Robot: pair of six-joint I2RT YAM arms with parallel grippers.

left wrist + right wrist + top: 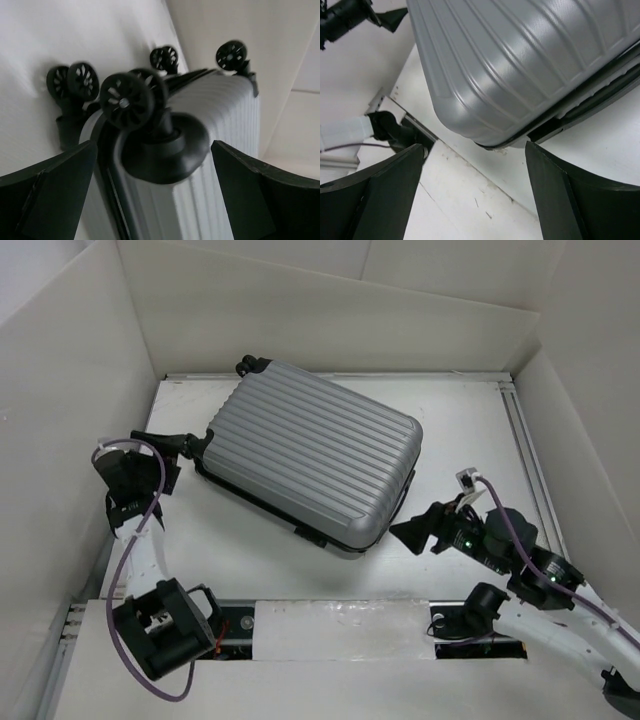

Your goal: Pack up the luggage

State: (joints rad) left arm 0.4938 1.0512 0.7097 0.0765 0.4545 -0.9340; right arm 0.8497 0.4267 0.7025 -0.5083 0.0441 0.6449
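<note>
The luggage [315, 455], a silver-grey ribbed hard-shell suitcase, lies closed and flat on the white table, turned diagonally. My left gripper [192, 445] is open at its left end, the jaws straddling a black spinner wheel [127, 100]; several wheels show in the left wrist view. My right gripper [415, 533] is open and empty beside the suitcase's near right corner [485, 135], not touching it. The ribbed shell [520, 60] fills the top of the right wrist view.
White walls [70, 420] enclose the table on the left, back and right. A metal rail [525, 455] runs along the table's right edge. A white strip with dark slots [330, 625] lies at the near edge between the arm bases.
</note>
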